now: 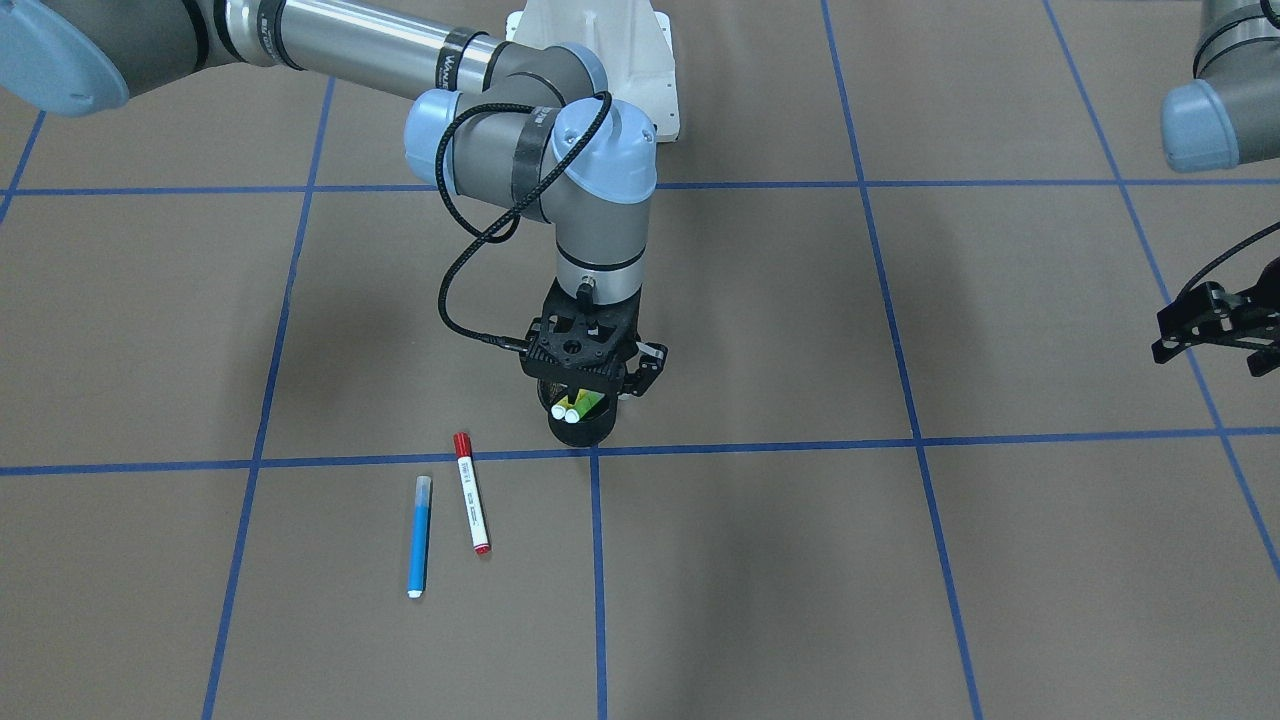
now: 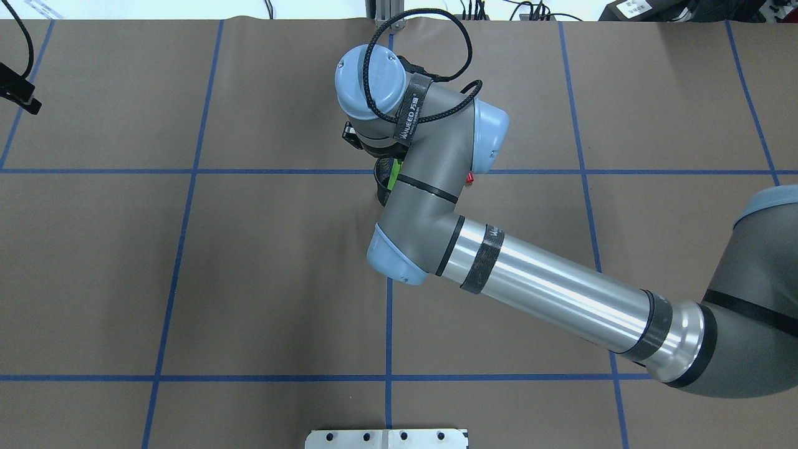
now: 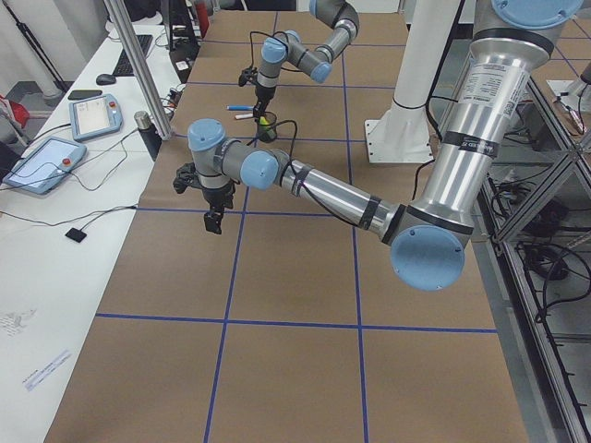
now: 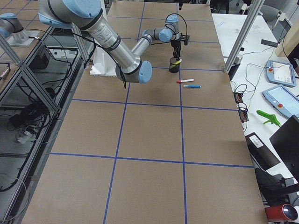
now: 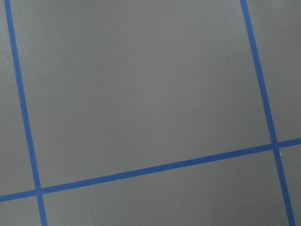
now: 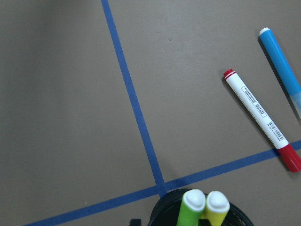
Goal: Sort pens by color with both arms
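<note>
Your right gripper (image 1: 598, 388) hangs right over the black mesh cup (image 1: 580, 432), where the light green marker (image 6: 190, 210) and the yellow marker (image 6: 216, 210) stand touching, white ends up; its fingers are partly spread. In the front-facing view the red-capped white marker (image 1: 472, 492) lies flat on the table (image 1: 900, 600) at the cup's 8 o'clock, with the blue marker (image 1: 420, 537) just beside it, apart and nearly parallel. Your left gripper (image 1: 1215, 335) hovers well apart at the cup's 3 o'clock, its fingers spread wide.
</note>
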